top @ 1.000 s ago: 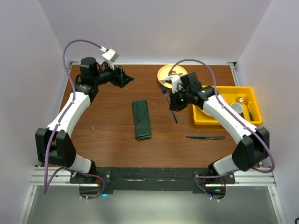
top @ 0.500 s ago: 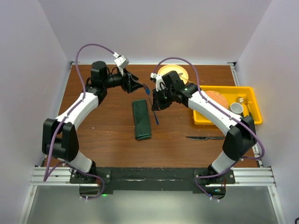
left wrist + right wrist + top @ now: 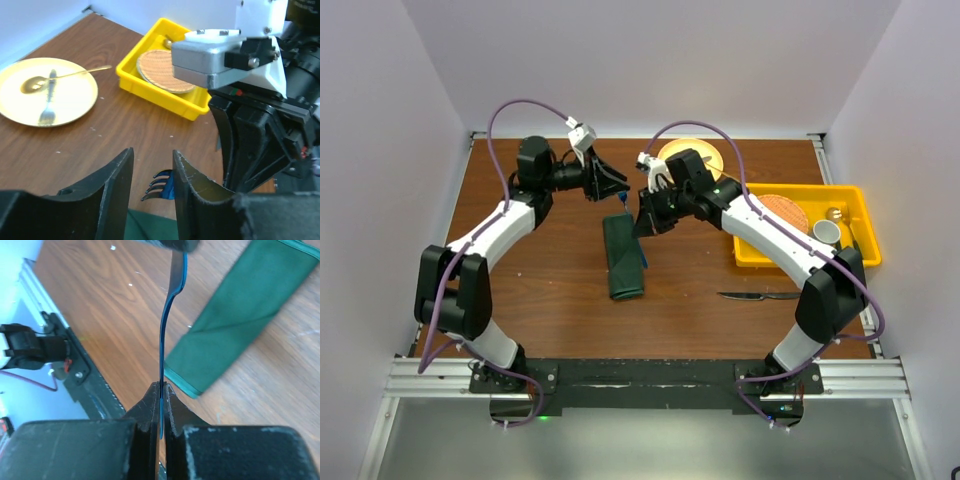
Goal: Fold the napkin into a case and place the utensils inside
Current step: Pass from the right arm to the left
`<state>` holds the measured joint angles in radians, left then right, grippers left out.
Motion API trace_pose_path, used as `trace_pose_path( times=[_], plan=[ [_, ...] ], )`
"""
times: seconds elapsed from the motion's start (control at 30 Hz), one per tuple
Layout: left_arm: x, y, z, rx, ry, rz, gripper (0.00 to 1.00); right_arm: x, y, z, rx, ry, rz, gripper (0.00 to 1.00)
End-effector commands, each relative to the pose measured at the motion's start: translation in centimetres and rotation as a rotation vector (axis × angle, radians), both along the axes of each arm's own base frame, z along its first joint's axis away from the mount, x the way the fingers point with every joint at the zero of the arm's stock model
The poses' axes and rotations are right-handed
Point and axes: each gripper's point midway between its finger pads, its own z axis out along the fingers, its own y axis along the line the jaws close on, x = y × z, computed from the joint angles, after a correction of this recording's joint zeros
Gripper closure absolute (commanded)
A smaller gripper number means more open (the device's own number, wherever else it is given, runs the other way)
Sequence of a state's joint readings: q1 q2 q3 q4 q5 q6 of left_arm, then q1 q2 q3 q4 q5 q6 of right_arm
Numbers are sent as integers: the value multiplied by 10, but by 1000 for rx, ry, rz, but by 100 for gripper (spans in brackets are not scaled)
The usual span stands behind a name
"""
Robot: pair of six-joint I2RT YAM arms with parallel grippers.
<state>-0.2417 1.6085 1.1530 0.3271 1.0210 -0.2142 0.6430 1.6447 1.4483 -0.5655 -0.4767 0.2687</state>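
1. Hovering my left end effector (image 3: 151,160) at the far end of the case (image 3: 623,262), I have its fingers partly apart, with the blue fork's tines showing through the gap. They clamp nothing that I can see. I judge it is stationed there to take the fork by its tines end from my right end effector.
2. The case lies mid-counter, a narrow green strip running near to far, already folded. I cannot tell whether its far end gapes.
3. My right end effector (image 3: 161,390) has its fingers pressed together around the middle of the blue fork (image 3: 163,340). Gripping it there leaves the tines end free. The tines point toward my left fingers, just beside the far end of the cloth. The fork is not yet inside, as far as I can judge.
4. The knife (image 3: 760,295) lies flat on the counter, well to the right and nearer the bases, apart from both arms. It waits its turn after the fork.
5. The yellow plate (image 3: 75,95) at the far side carries plain metal cutlery, which I leave alone.
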Motion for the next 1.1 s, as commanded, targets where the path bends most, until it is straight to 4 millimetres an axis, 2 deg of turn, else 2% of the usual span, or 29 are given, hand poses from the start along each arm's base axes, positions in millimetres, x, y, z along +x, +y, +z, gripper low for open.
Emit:
trace_pose_path(
  times=[0.0, 0.03, 0.07, 0.13, 0.27, 0.43, 0.67, 0.83, 1.07],
  plan=[
    [-12, 6, 23, -112, -2, -45, 61, -4, 14, 23, 121, 5, 31, 100],
    [-13, 9, 20, -129, 19, -37, 61, 1, 13, 25, 136, 2, 22, 100],
    [-11, 16, 31, -169, 17, -20, 61, 2, 12, 26, 147, 20, 7, 100],
    [-9, 24, 32, -200, 34, 7, 59, 6, 10, 28, 179, 47, -1, 100],
    [-2, 41, 41, -264, 54, 61, 57, 5, 11, 37, 252, 97, 8, 100],
    [-8, 41, 43, -280, 52, 51, 54, 0, 12, 38, 296, 139, 28, 100],
    [-5, 36, 41, -271, 63, 45, 50, -8, 15, 43, 340, 157, 67, 100],
    [-11, 29, 42, -275, 58, 2, 58, -10, 14, 43, 342, 160, 72, 100],
    [-8, 24, 38, -282, 85, -5, 61, -16, 16, 46, 366, 177, 97, 100]
  ],
)
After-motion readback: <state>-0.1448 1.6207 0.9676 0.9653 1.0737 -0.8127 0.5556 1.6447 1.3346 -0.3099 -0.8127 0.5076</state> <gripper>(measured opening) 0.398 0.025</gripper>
